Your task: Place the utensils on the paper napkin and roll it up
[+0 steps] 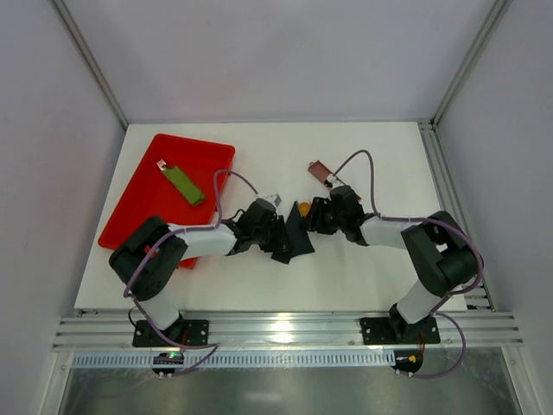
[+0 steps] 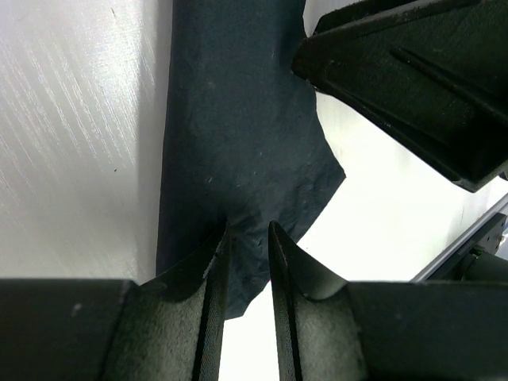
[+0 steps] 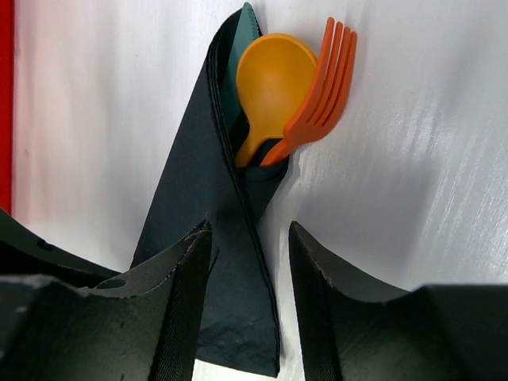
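The paper napkin [image 1: 294, 240] is a black sheet folded into a narrow wrap around the utensils [image 1: 303, 208] at the table's middle. In the right wrist view a yellow-orange spoon [image 3: 274, 79] and an orange fork [image 3: 321, 87] stick out of the paper napkin's [image 3: 198, 190] far end. My right gripper [image 3: 250, 234] is open and straddles the wrap, its left finger against the paper. My left gripper [image 2: 248, 230] has its jaws narrowly apart, pinching a puckered corner of the napkin [image 2: 230, 119]. The two grippers face each other, left [image 1: 278, 235] and right [image 1: 313, 218].
A red tray [image 1: 138, 203] lies at the left with a flat green piece [image 1: 184, 184] in it. A small brown object [image 1: 321, 173] sits behind the right gripper. The right arm's fingers [image 2: 413, 79] fill the upper right of the left wrist view.
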`<state>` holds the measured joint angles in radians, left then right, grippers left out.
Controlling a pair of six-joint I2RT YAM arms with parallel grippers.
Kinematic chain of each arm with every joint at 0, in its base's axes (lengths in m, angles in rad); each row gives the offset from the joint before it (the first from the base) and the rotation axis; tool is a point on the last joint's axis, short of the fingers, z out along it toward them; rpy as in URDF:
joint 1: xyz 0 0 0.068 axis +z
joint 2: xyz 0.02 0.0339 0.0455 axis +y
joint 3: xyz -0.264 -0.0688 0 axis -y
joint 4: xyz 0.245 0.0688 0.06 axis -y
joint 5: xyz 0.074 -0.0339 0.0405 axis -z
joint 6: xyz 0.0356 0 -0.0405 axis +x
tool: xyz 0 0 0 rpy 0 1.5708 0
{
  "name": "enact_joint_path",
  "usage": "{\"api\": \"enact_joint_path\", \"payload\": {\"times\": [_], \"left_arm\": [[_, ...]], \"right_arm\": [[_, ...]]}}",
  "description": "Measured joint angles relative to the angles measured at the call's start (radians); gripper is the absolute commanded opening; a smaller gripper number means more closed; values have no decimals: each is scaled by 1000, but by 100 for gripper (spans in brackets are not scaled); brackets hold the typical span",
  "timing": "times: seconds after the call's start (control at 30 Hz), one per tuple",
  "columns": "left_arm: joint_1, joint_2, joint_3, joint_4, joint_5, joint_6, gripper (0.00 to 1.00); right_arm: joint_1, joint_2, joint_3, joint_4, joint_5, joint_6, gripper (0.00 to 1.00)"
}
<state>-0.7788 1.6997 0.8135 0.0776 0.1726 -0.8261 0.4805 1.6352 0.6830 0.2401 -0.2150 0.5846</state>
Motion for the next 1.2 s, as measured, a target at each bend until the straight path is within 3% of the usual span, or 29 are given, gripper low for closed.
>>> {"api": "enact_joint_path", "payload": {"times": [0.6, 0.87, 1.2], "left_arm": [[0, 1, 4, -4, 0, 9, 28], [0, 1, 4, -3, 0, 15, 28], [0, 1, 4, -2, 0, 18, 29]], "right_arm": [[8, -25, -71, 76, -69, -18, 46], [11, -25, -64, 75, 1, 56, 51], [11, 24, 21, 20, 39, 34, 52]]}}
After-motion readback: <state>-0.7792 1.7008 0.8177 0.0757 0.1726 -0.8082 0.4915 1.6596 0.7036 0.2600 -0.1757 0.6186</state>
